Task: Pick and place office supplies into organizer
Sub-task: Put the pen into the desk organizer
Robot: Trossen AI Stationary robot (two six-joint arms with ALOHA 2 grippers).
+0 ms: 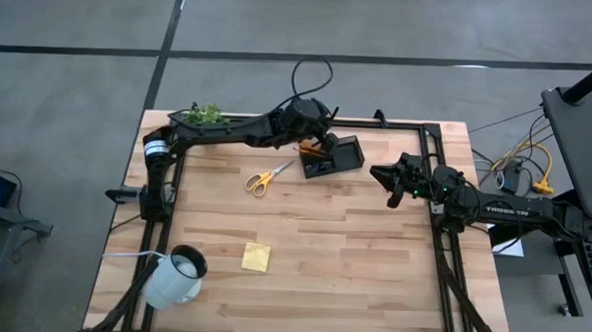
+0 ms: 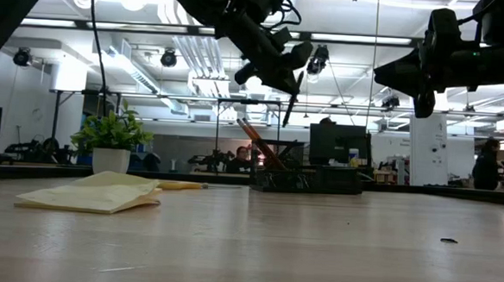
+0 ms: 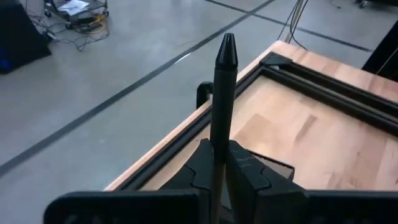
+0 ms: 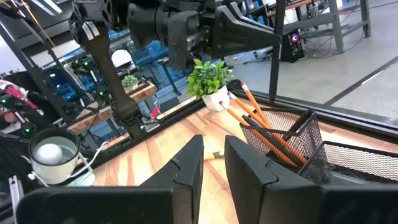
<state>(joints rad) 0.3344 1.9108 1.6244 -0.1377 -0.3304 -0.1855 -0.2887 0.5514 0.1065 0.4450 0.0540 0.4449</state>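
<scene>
Your left gripper [image 2: 283, 74] is clamped on a dark pen [image 3: 222, 93] and hangs above the organizer [image 1: 333, 156], which sits at the table's [image 1: 372, 269] far edge. The pen points down in the low view, its tip well clear of the mesh. The main risk I see is the drop: the compartment already holds several orange pencils [image 4: 252, 118] leaning at a slant, so if you release off-line the pen may strike them, skid off the rim and roll onto the table or over the edge. Coming down too hard could also tip or shove the light mesh box.

Your right gripper [image 4: 213, 168] floats just beside the organizer with its fingers a little apart and nothing between them. Keep it still; a swing toward the left arm could knock the pen or the box.

The pen looks slim, matte black, with a tapered cap end, held near its middle. The scissors [image 1: 268, 176] lie on the table near the organizer, and the sticky pad [image 1: 256, 256] lies well apart toward the near side, both not yet stowed.
</scene>
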